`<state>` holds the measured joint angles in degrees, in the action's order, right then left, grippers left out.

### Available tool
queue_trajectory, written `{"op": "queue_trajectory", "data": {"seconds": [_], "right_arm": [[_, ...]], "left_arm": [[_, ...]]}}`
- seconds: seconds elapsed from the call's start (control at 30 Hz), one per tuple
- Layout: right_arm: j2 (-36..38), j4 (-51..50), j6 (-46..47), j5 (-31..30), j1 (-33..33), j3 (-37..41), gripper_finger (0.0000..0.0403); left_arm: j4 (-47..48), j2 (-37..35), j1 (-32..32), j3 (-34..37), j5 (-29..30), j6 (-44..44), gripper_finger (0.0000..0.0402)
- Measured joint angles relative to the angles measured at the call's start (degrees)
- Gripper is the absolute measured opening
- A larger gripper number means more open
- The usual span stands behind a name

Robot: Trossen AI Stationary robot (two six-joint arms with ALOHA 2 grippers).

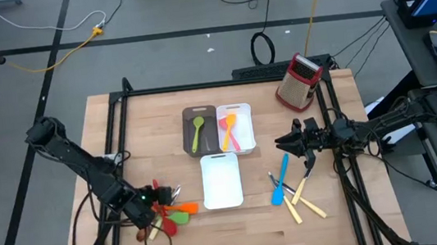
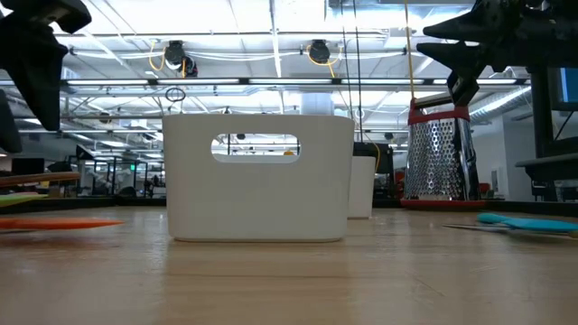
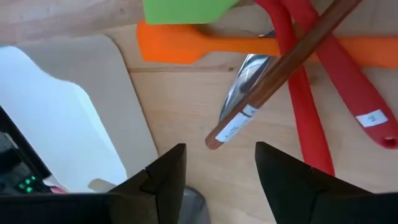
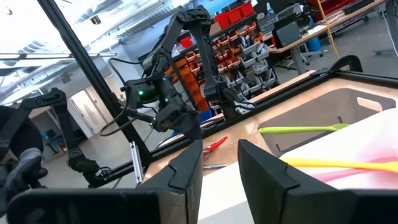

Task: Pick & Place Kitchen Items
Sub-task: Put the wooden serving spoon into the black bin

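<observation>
The left hand (image 1: pixel 148 215) hung low over the near-left part of the bench (image 1: pixel 256 234), its fingers (image 3: pixel 163 180) parted and gripping nothing, right above a heap of utensils. In the left wrist view a brown wooden handle (image 3: pixel 280 68) ran slantwise across the heap, its labelled end closest to the fingers, with a metal blade (image 3: pixel 244 81) under it. An orange spatula (image 3: pixel 205 45) lay crosswise behind them, a red utensil (image 3: pixel 308 106) pointed toward the hand, and a green spatula head (image 3: pixel 183 9) sat beyond.

On the near-right side a blue spatula (image 1: pixel 279 180) lay with its long axis running front to back, beside cream-handled knives (image 1: pixel 304 205) fanned out on the wood.

The right hand (image 1: pixel 287 142) was held out level above the bench's right half, pointing toward the centre, fingers (image 4: pixel 183 171) apart and empty.

In the middle stood a white tray (image 1: pixel 221 180); just behind it a dark-brown tray (image 1: pixel 187 118) held a green spoon (image 1: pixel 197 132) lying front to back, and a second white tray (image 1: pixel 243 110) held pink and orange utensils (image 1: pixel 230 131).

At the far-right corner stood a red-and-metal grater (image 1: pixel 296 81). Past it lay grey floor with cables (image 1: pixel 68 36).
</observation>
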<state>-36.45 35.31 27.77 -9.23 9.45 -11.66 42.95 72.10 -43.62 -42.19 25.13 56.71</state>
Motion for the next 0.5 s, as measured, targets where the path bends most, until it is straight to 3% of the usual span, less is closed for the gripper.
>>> {"op": "queue_trajectory", "data": {"seconds": [0.5], "right_arm": [[0.02,0.00,0.13,-2.93,0.00,0.00,0.0093]], "left_arm": [[-4.27,0.00,-0.01,0.00,-1.09,9.95,0.0198]]}}
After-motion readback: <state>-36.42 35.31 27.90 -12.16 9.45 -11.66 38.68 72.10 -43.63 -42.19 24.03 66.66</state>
